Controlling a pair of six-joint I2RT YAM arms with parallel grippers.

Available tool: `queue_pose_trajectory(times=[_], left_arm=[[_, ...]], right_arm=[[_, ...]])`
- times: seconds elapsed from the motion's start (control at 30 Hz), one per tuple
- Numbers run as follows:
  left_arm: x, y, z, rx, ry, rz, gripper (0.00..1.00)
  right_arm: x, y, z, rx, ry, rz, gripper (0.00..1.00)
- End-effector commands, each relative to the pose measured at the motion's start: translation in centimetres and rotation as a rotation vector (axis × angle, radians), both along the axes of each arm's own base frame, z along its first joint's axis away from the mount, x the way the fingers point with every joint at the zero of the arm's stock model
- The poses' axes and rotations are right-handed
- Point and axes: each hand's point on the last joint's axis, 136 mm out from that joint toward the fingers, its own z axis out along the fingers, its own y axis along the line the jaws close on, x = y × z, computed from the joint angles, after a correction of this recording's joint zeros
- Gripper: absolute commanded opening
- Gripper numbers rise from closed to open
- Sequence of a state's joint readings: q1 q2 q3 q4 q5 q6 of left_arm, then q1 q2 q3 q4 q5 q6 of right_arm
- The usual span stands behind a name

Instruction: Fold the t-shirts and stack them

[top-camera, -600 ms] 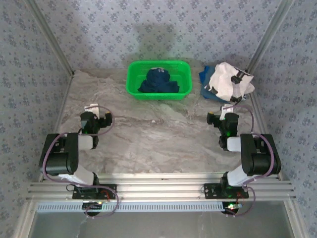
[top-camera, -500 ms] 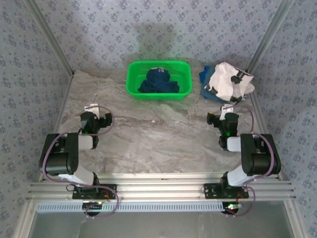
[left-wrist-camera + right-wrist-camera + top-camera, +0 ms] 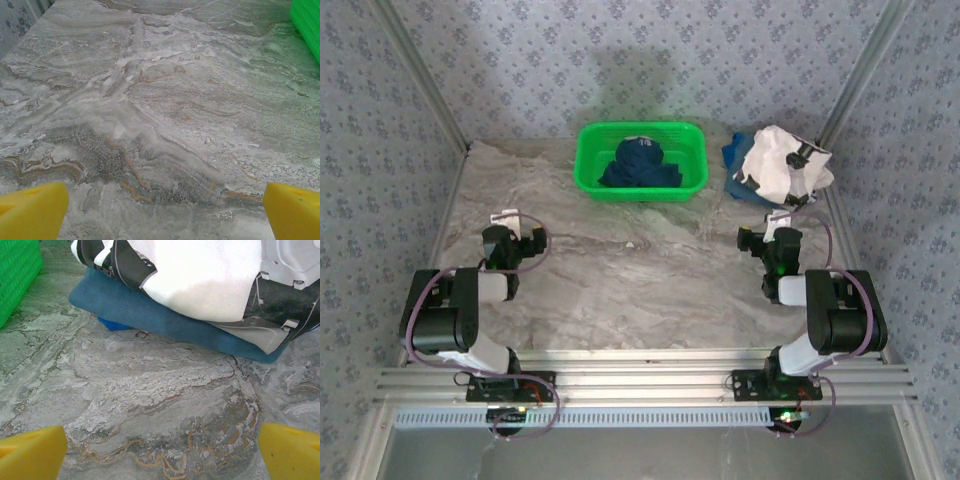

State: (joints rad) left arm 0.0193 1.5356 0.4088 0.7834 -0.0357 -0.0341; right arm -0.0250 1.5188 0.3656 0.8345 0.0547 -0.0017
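In the basket: the navy shirt (image 3: 640,165) lies crumpled in the green basket (image 3: 586,165) at the middle of the table's (image 3: 640,290) far edge.
Far right corner: the white shirt (image 3: 200,275) with black marks lies on top of the blue shirt (image 3: 150,315), and the two form the pile.
Left side: the left claw (image 3: 165,210) has its fingers spread wide and holds nothing, low over bare marble near the left edge.
Right side: the right claw (image 3: 162,452) is also spread and empty, facing the pile from just in front of it.
Step in hand: probably fetching the navy shirt, the one not yet stacked.
Doing it well: reach over the basket's near rim and pinch a single layer high on the heap. Lift until the cloth hangs free, then spread it on the open middle of the table.
Watch for: cloth snagging on the rim and dragging the light basket along.
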Motion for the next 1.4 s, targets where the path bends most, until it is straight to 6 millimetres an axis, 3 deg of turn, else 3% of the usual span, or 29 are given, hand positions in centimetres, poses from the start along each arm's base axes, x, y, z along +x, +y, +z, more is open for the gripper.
queue_pose_trajectory(times=[0.0, 0.3, 0.37, 0.47, 0.6, 0.7, 0.77, 0.8, 0.87, 1.0, 1.13, 1.2, 1.3, 1.37], left_arm=[[0.5, 0.2, 0.9, 0.006, -0.035, 0.004, 1.0], [0.4, 0.2, 0.9, 0.007, -0.035, 0.005, 1.0], [0.5, -0.7, 3.1, 0.021, -0.043, -0.036, 1.0], [-0.5, -0.8, 9.3, -0.039, 0.032, 0.025, 1.0], [-1.7, -2.6, 17.5, -0.251, 0.006, 0.049, 1.0], [0.4, -5.5, 20.3, -0.405, 0.117, -0.034, 1.0], [2.8, -7.7, 20.1, -0.451, 0.229, -0.082, 1.0], [4.1, -8.9, 19.6, -0.464, 0.283, -0.109, 1.0], [6.7, -11.0, 18.6, -0.485, 0.36, -0.143, 1.0], [11.3, -14.4, 14.4, -0.583, 0.486, -0.169, 0.98], [14.7, -14.4, 10.2, -0.595, 0.524, -0.105, 0.96], [15.9, -14.5, 9.1, -0.577, 0.547, -0.092, 0.96], [17.2, -14.8, 6.9, -0.561, 0.58, -0.085, 0.96], [16.7, -14.8, 4.6, -0.542, 0.652, -0.062, 0.93]], right_arm=[[0.5, -0.1, 0.4, -0.009, -0.001, 0.01, 1.0], [0.5, -0.1, 0.3, -0.01, -0.002, 0.01, 1.0], [0.6, 0.0, 2.9, -0.043, -0.028, -0.008, 1.0], [-1.7, 0.9, 6.9, 0.037, 0.124, -0.045, 1.0], [-5.5, 5.6, 12.3, 0.245, 0.163, 0.082, 1.0], [-6.2, 9.0, 15.9, 0.377, 0.195, 0.188, 1.0], [-5.0, 11.2, 17.3, 0.446, 0.262, 0.262, 1.0], [-4.2, 12.3, 17.1, 0.463, 0.337, 0.284, 1.0], [-1.7, 14.6, 18.1, 0.474, 0.414, 0.338, 1.0], [3.7, 19.9, 18.8, 0.455, 0.518, 0.438, 1.0], [9.2, 23.7, 16.3, 0.47, 0.601, 0.453, 1.0], [11.3, 25.0, 14.7, 0.475, 0.633, 0.447, 1.0], [13.5, 27.1, 11.5, 0.479, 0.678, 0.449, 1.0], [14.8, 27.9, 9.9, 0.469, 0.684, 0.425, 1.0]])
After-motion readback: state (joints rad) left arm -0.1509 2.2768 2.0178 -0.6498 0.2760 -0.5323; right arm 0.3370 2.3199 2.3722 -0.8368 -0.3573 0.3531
